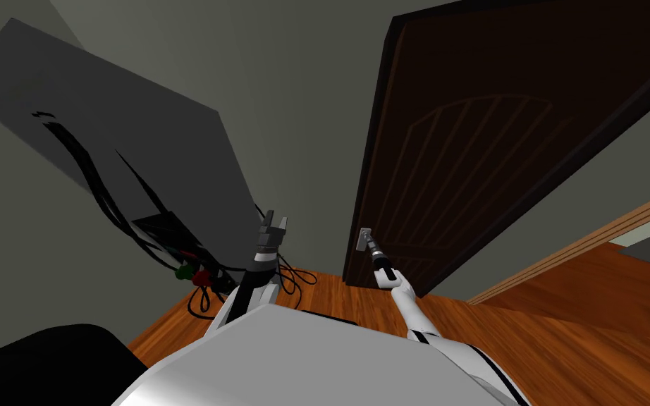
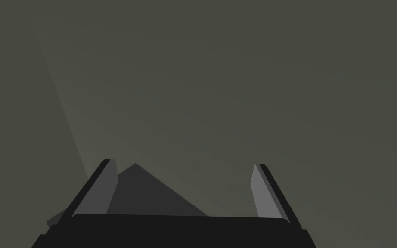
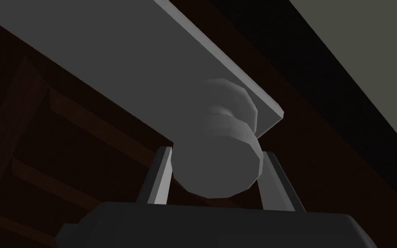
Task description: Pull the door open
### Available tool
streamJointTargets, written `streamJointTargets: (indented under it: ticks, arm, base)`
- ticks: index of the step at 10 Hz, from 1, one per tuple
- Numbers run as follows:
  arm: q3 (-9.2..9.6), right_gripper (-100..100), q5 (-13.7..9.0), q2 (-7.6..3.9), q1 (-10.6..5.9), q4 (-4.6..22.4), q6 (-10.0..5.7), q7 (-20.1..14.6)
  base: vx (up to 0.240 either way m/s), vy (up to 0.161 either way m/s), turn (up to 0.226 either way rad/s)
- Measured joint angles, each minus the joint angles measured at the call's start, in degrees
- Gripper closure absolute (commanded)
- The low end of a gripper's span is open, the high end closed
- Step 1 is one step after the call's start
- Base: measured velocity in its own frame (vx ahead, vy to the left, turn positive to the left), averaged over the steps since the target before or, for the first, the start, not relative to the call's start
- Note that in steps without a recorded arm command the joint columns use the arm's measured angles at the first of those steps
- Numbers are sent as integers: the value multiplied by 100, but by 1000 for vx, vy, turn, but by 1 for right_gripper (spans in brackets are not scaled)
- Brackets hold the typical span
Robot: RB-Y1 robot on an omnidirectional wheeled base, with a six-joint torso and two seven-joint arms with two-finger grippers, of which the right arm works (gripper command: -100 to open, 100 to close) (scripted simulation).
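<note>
My right pincer [image 3: 217, 151] is clamped on the knob [image 3: 219, 168]. One thin finger [image 3: 161, 176] presses each side of its round grey head, which sits deep between them, close to the dark box of my hand. Just behind the knob, its neck runs into a flat grey plate [image 3: 120, 51] fixed to the door [image 1: 479, 141].

The door is dark brown, with raised ribs fanning out under an arch above the knob. The knob sits low on the door, near the edge that faces my left arm. A darker frame [image 1: 376, 141] runs along that edge, just beside the knob. I cannot tell whether the door lies flush in it. Past the frame, away from the knob, comes a grey-green wall [image 1: 302, 106].

My right arm reaches out to the knob over a reddish wooden floor [image 1: 563, 331]. On the far side of the door from the knob, a pale wooden skirting [image 1: 584, 243] follows the foot of the wall.

My left pincer [image 1: 277, 221] is raised in the air on the wall side of the knob, well apart from it, with its fingers standing apart. Further from the knob that way stands a large flat grey panel [image 1: 140, 141]. Black cables [image 1: 98, 190] trail down it to a red plug [image 1: 200, 277] and a green plug [image 1: 183, 271] near the floor.
</note>
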Motion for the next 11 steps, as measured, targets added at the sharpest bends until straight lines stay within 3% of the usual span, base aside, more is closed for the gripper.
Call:
streamJointTargets:
  ticks: [4, 9, 11]
  arm:
    - [72, 100, -273, -43, 81, -137, 68, -480]
    - [143, 100, -716, -136, 32, -30, 37, -1176]
    - [177, 100, -863, -167, 92, -128, 100, -1433]
  base:
    - [-32, -24, 62]
    - [-44, -25, 71]
    - [-29, -25, 58]
